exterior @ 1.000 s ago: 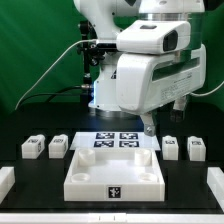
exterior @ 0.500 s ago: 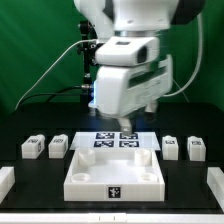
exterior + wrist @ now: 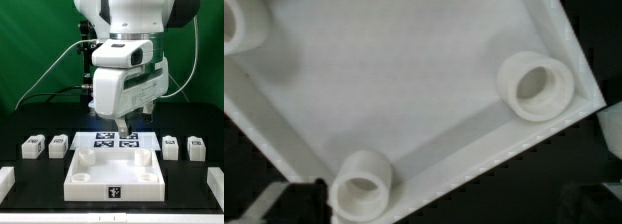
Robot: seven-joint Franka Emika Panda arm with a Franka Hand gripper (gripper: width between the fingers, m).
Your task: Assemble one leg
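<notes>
Arm point(image 3: 122, 70) fills the middle of the exterior view. Tray point(image 3: 112, 180) sits on the black table point(image 3: 25, 178), with the marker board point(image 3: 98, 141) just behind it. Gripper point(image 3: 122, 129) hangs above the marker board, near the tray's back edge; open or closed, cannot tell. Four legs point(image 3: 58, 147) lie on the table, well apart from the gripper: two at the exterior view's left, two at its right.
</notes>
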